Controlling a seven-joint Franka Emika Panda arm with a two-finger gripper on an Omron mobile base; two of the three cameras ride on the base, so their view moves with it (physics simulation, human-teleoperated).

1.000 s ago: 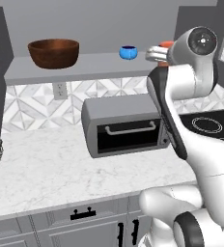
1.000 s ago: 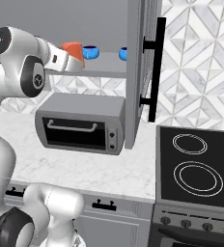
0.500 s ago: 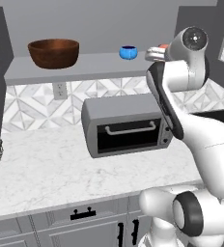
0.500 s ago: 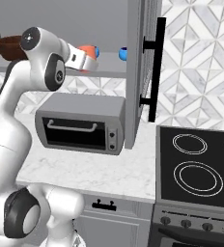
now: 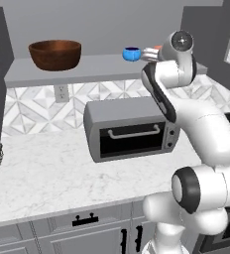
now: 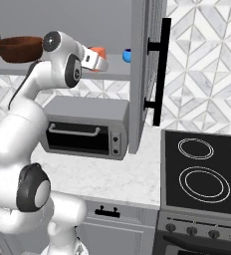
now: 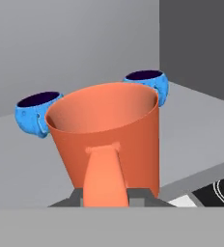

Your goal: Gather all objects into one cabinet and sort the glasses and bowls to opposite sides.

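Sitting at the far left of the cabinet shelf (image 5: 87, 69), the wooden bowl (image 5: 55, 53) stands upright and well apart from everything else. To its right along the shelf, one blue vessel (image 5: 131, 53) rests upright, just left of the arm's wrist as the left base view gives it. Below the shelf, a grey toaster oven (image 5: 129, 128) stands on the marble counter (image 5: 47, 173), its door shut.

Next to the right comes the gripper (image 7: 104, 193), raised to shelf height and closed on the handle of the orange cup (image 7: 106, 137). The hand view looks into the cup's open mouth, with the handle running down between the fingers. Whether the cup's base touches the shelf cannot be told. Beyond the cup, both blue vessels stand on the shelf: one (image 7: 36, 112) at the cup's left and the second blue vessel (image 7: 147, 83) at its right, farther back and near the cabinet's side wall.

In the right base view the cup (image 6: 97, 54) shows past the wrist, with a blue vessel (image 6: 127, 55) to its right beside the open dark door (image 6: 146, 74). Farthest right lies the black stovetop (image 6: 202, 169).
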